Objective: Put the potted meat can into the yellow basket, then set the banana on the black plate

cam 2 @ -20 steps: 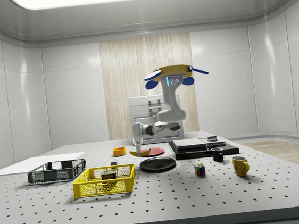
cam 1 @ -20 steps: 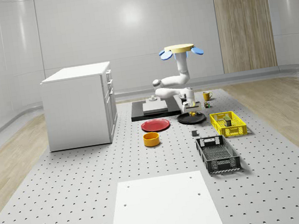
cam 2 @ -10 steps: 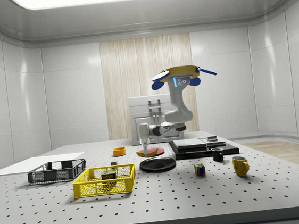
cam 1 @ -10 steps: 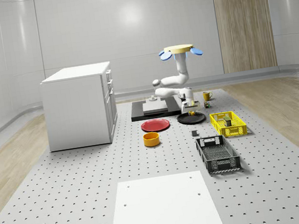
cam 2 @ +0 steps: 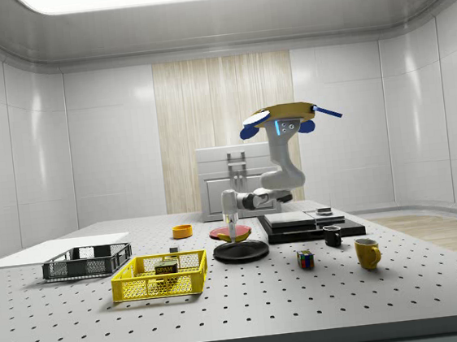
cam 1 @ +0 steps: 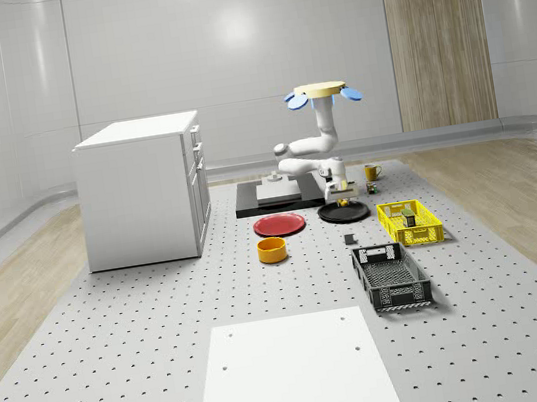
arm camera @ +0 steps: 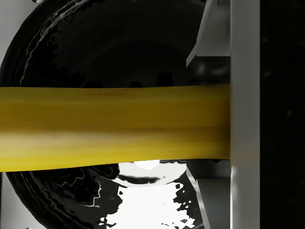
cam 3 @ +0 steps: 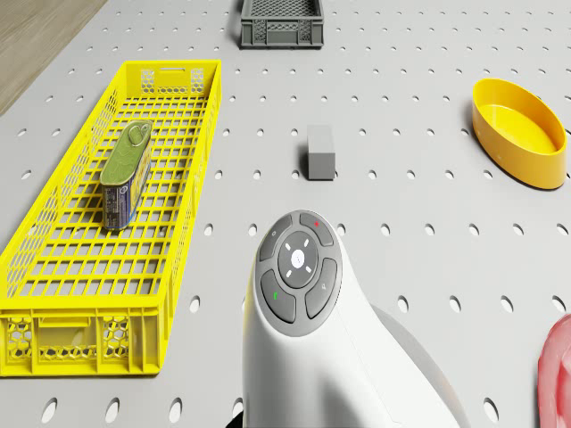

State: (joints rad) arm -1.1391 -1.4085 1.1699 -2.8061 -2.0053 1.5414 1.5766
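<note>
The drone (cam 1: 323,90) hovers over the back of the table, its arm reaching down. My gripper (cam 1: 341,189) is shut on the yellow banana (arm camera: 114,126) and hangs just above the black plate (cam 1: 331,216). From the side, the gripper (cam 2: 234,229) is over the black plate (cam 2: 241,251). In the wrist view the banana lies across the glossy black plate (arm camera: 95,52), with one finger (arm camera: 244,95) against its end. The potted meat can (cam 3: 125,175) lies inside the yellow basket (cam 3: 198,160), which sits toward the whole-scene view's right of the plate.
A red plate (cam 1: 280,224) and an orange bowl (cam 1: 272,249) lie left of the black plate. A small grey block (cam 3: 320,152) and a black crate (cam 1: 391,277) are nearer the front. White cabinet (cam 1: 145,189), black platform (cam 1: 278,199), mugs (cam 2: 367,252) and a cube (cam 2: 306,259) stand around.
The drone and arm have shifted toward the side view's right, carrying the banana from beside the red plate to over the black plate. The can and basket have not moved.
</note>
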